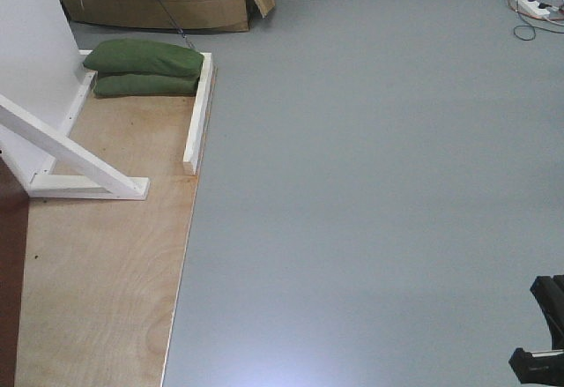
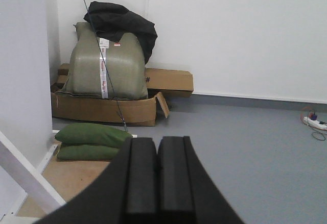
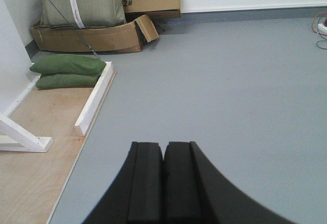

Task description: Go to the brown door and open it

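The brown door [image 1: 11, 272]: we see one sliver, far left. Beyond it lie two stacked green sandbags [image 1: 145, 70] and one white brace [image 1: 63, 146]. Our left gripper [image 2: 157, 183] and right gripper [image 3: 163, 183] have their fingers pressed together.

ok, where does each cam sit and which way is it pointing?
Front: high up, tilted down at floor and plywood; door sliver at left edge, black robot part lower right.
Left wrist: low, level, facing the back wall; shut left gripper at bottom.
Right wrist: angled down at floor; shut right gripper at bottom.
All three share the green sandbags and box.
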Robot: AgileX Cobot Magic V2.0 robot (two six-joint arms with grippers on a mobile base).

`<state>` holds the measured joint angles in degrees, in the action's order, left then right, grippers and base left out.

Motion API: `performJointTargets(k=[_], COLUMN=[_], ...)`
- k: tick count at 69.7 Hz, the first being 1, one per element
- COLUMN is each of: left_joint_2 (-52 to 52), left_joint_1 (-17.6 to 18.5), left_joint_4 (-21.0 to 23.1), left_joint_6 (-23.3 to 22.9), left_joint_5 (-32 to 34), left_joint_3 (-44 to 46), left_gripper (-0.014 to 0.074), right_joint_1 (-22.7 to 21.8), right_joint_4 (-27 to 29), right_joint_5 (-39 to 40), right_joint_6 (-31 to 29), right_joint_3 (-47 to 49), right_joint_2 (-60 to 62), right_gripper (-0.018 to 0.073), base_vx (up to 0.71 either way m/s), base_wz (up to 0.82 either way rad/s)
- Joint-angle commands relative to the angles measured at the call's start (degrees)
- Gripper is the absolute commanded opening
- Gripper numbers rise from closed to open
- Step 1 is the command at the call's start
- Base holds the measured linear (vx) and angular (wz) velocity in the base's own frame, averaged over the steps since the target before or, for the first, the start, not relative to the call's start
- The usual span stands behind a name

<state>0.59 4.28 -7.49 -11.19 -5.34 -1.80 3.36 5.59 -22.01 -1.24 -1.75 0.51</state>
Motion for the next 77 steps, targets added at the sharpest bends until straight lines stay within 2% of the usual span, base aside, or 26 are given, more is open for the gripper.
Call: performJointTargets(k=[1, 66, 77], left_joint_2=[1.5, 1.5, -4.4], left_joint_1=[0.1, 0.1, -0.1], left_joint_4=[0.0, 0.0, 0.0], left_joint_6=[-0.6, -0.6, -0.5], left_joint_5=[4.4, 4.4, 10.6], left_joint_3=[-1.0, -1.0, 2.5], left_gripper=[0.0017, 0.0017, 0.0017], right_joint_1=[0.1, 0.1, 0.1], right_joint_4=[-0.2, -0.3, -0.3], right_joint_5=[4.6, 4.6, 4.6], right_joint_6=[-0.7, -0.7, -0.7], right_joint_3=[-0.1, -0.1, -0.1], right_joint_2=[0.9, 0.9, 0.9], right_gripper=[0.0000, 0.0000, 0.0000], base_vx=[0.14, 0.03, 0.00], base_wz=[0.03, 0.01, 0.00])
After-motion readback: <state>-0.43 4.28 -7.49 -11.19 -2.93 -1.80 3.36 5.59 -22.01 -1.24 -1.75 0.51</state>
